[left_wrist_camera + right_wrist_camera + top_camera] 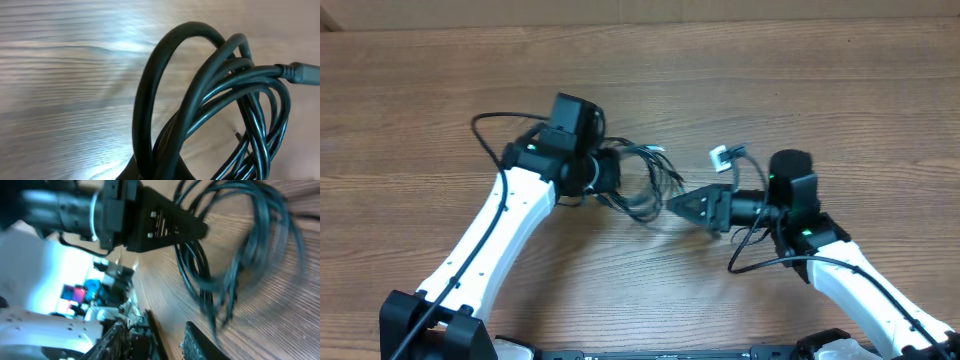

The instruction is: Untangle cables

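If the right gripper (pixel 672 204) pulls a wrong strand, the knot in the cables (pixel 645 190) can tighten, or the bundle can slip from the left gripper (pixel 610 172). The left gripper is clenched on the cables, which loop out just beside it. The right gripper, near the left gripper beyond the loops, is partly open and holds nothing.

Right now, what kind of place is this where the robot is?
Probably a robot lab or workshop: a white left arm and right arm work over a wooden table, handling tangled black cables, and cluttered gear shows blurrily behind in the right wrist view.
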`<control>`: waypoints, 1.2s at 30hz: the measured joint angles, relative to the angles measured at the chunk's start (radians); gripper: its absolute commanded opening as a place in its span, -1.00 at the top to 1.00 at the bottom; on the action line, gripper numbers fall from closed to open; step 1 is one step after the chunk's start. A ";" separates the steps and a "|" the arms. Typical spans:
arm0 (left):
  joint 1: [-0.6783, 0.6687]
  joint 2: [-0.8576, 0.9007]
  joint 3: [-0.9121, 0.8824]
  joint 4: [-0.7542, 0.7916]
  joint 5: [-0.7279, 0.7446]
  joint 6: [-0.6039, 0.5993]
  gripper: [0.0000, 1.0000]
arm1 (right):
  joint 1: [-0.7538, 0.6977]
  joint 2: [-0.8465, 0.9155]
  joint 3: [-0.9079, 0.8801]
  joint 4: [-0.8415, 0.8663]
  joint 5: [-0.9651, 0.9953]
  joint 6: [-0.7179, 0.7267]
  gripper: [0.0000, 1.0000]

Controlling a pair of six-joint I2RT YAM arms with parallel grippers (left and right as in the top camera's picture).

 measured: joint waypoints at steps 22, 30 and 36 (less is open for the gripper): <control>-0.081 0.000 0.000 -0.005 0.050 0.218 0.91 | 0.069 0.000 0.001 -0.107 0.391 -0.047 0.33; -0.081 0.000 0.000 0.055 0.093 0.225 0.92 | 0.069 0.000 0.002 -0.220 0.379 -0.049 0.47; -0.078 0.000 0.000 0.061 0.106 0.225 0.91 | 0.068 0.000 0.001 -0.151 0.290 -0.026 0.60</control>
